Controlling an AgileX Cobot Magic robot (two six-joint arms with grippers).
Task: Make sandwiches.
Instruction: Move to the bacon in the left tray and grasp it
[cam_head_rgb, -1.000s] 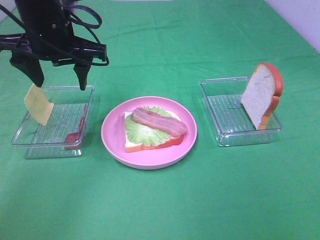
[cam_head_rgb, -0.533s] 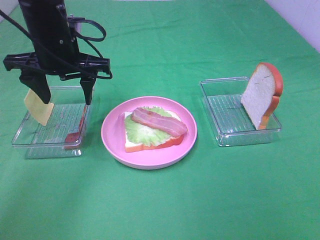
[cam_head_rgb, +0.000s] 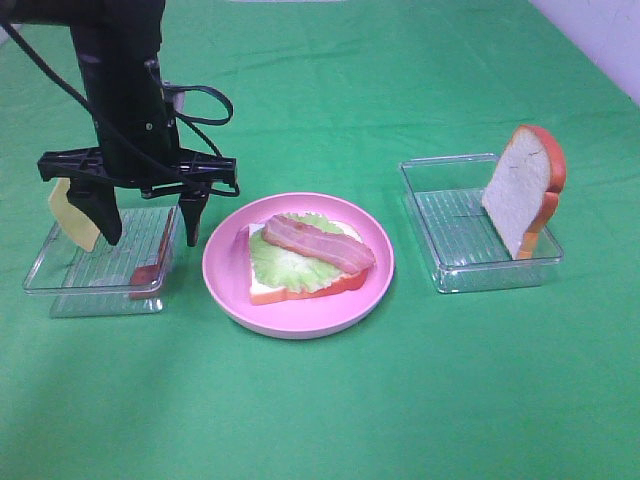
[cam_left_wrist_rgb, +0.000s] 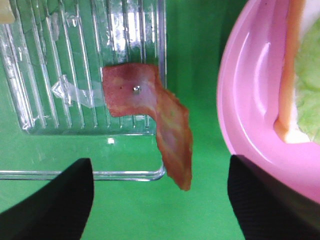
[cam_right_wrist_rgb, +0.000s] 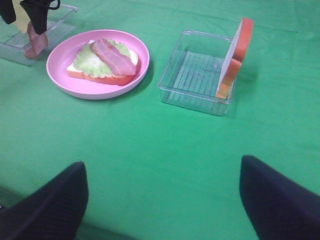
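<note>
At the left edge of the table the left gripper has come lower over the clear tray, jaws spread wide above a bacon strip. The half-made sandwich lies on the pink plate in the middle; the right gripper is spread too, empty.

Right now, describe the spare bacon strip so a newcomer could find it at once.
Find the pink plate in the middle, then the clear tray to its left. The bacon strip drapes over that tray's plate-side edge, one end outside. It is pink-red, unlike the yellow cheese slice in the same tray, and not on lettuce like the plate's strip.
</note>
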